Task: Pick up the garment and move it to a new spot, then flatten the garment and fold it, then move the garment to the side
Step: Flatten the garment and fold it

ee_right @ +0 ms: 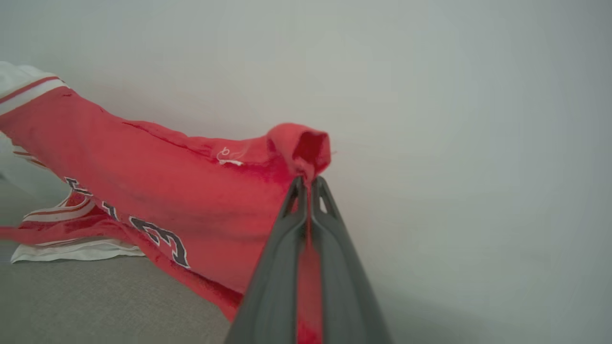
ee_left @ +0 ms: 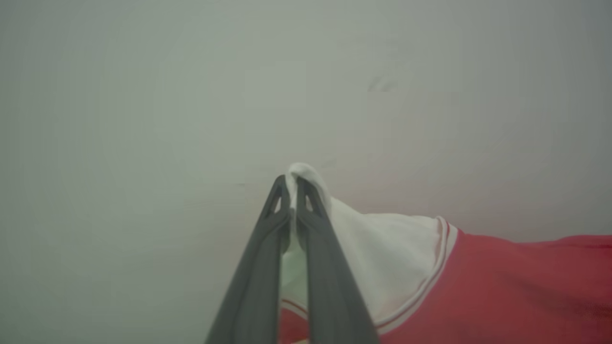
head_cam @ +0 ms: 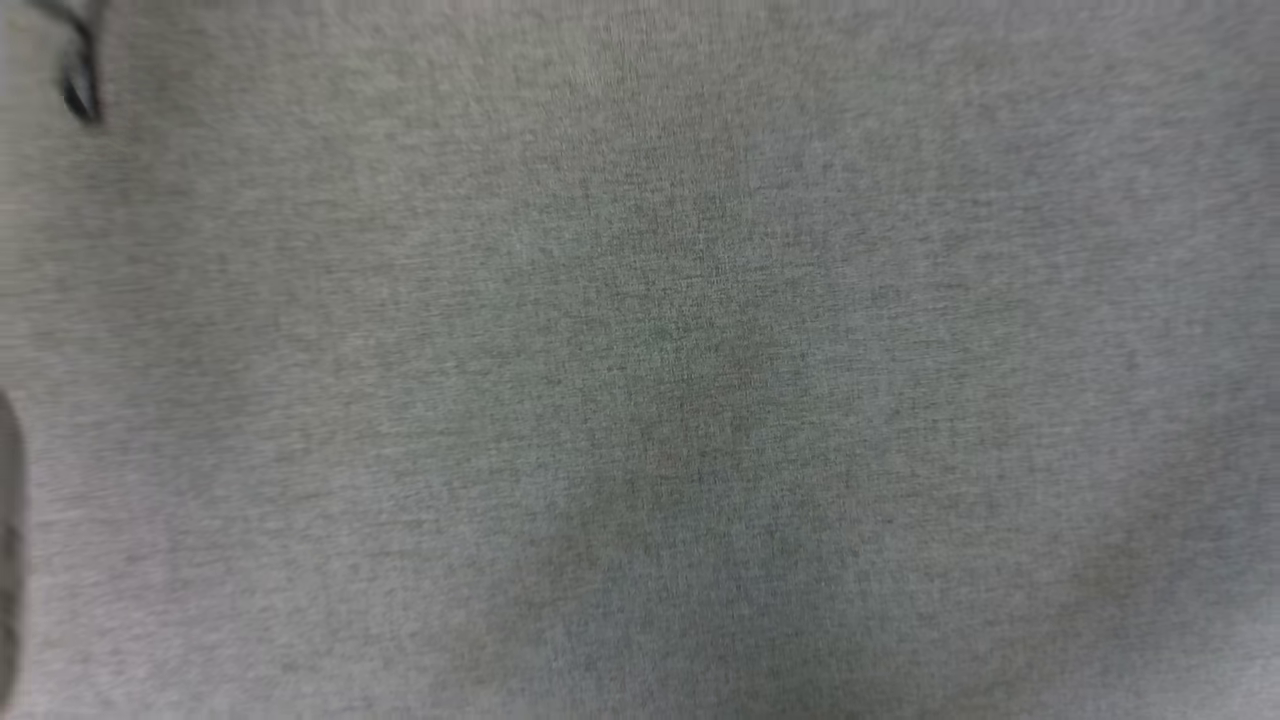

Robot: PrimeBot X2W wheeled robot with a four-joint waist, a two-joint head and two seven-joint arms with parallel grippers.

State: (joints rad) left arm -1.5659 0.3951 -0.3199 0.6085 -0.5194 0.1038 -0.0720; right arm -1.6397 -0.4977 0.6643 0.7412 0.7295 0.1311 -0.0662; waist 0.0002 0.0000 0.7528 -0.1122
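- Our left gripper (ee_left: 292, 182) has its jaws clamped on the tip of the white sleeve (ee_left: 387, 248); our right gripper (ee_right: 310, 182) has its jaws clamped on a red hem corner (ee_right: 301, 143), beside the small logo (ee_right: 228, 155)
- The garment (ee_right: 181, 191) hangs between both grippers, and its lower part rests on the grey cloth surface (ee_right: 95, 306); which edge is near, we cannot tell
- We judge it light, soft and limp: it will sag and drag, so holds at corners and seams seem best

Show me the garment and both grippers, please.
garment (ee_right: 158, 186): right wrist view, on its red body.
left gripper (ee_left: 291, 185): left wrist view, between its shut fingertips.
right gripper (ee_right: 309, 184): right wrist view, between its shut fingertips.
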